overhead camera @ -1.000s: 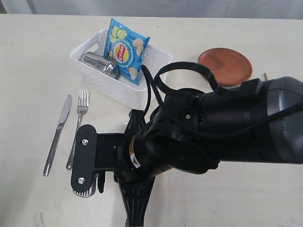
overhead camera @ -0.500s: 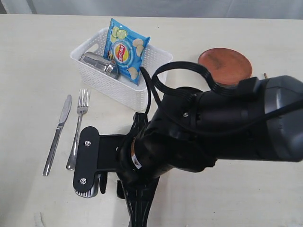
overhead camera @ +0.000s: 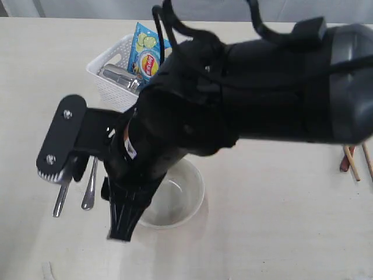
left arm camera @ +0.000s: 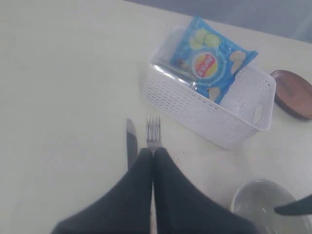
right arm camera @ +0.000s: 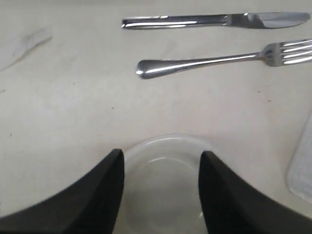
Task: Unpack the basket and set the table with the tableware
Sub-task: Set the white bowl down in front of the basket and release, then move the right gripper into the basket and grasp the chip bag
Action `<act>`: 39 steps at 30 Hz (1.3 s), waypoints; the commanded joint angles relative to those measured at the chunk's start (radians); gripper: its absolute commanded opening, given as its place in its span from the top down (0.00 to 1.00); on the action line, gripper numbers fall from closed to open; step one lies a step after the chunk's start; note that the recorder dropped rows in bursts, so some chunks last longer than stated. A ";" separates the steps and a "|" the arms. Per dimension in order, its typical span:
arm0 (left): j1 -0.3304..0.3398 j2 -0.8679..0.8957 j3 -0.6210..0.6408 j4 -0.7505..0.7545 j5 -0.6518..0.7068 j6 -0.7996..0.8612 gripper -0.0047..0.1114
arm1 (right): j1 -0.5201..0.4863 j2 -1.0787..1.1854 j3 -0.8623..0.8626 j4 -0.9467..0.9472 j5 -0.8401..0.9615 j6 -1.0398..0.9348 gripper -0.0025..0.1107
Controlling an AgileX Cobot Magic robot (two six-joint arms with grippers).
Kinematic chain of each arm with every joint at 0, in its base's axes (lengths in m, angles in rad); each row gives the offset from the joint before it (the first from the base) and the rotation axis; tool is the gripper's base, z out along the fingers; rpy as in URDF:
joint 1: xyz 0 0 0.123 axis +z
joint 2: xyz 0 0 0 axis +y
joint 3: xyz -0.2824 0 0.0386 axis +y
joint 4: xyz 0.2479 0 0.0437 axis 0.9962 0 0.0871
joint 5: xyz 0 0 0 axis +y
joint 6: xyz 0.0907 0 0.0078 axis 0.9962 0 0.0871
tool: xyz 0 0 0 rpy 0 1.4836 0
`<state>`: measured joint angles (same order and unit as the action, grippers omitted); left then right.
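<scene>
Progress, as we judged it, stood well past the halfway mark. On the desk [overhead camera: 280, 227] the steel knife [right arm camera: 214, 20] and fork [right arm camera: 204, 62] lay side by side just off one long wall of the white basket [overhead camera: 108, 88]. The off-white bowl [overhead camera: 175, 198] sat upright beside their handle ends, a little farther from the basket. The brown plate [left arm camera: 294, 92] rested near one short end of the basket; in the exterior view the arm hid it. Well apart from the basket on that same side we made out the wooden chopsticks [overhead camera: 351, 164]. Next to them was a dark red-brown piece that we took for the spoon [overhead camera: 344, 160], mostly cut off by the arm. Inside the basket the steel cup [overhead camera: 121, 76] lay against the blue chip bag [overhead camera: 144, 51]. We reckoned the cup was the one item left to lift out and stand on the desk, since the bag was no tableware. The right pincer [right arm camera: 162, 156] hung above the bowl with its jaws spread and nothing between them. The left pincer [left arm camera: 152, 155] was pressed together and empty, short of the knife, the fork and the basket.
</scene>
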<state>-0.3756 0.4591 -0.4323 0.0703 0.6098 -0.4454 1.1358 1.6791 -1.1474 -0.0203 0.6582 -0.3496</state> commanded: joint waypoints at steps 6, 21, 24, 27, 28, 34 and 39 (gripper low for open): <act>-0.007 -0.006 0.006 -0.003 0.000 0.005 0.96 | -0.226 0.000 -0.181 -0.008 -0.038 0.141 0.57; -0.007 -0.006 0.006 -0.007 0.000 0.005 0.96 | -0.565 0.248 -0.546 0.049 0.052 0.178 0.57; -0.007 -0.006 0.006 -0.007 0.000 0.005 0.96 | -0.600 0.325 -0.613 0.140 0.095 0.144 0.57; -0.007 -0.006 0.006 -0.007 0.000 0.005 0.96 | -0.630 0.403 -0.687 0.268 0.169 0.075 0.52; -0.007 -0.006 0.006 -0.007 0.000 0.005 0.96 | -0.637 0.430 -0.713 0.297 0.190 0.067 0.49; -0.007 -0.006 0.006 -0.007 0.000 0.005 0.96 | -0.668 0.532 -0.815 0.336 0.296 0.064 0.47; -0.007 -0.006 0.006 -0.007 -0.003 0.005 0.96 | -0.671 0.554 -0.831 0.360 0.341 0.021 0.47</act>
<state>-0.3756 0.4591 -0.4323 0.0703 0.6098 -0.4454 0.4715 2.2301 -1.9671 0.3176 0.9741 -0.2953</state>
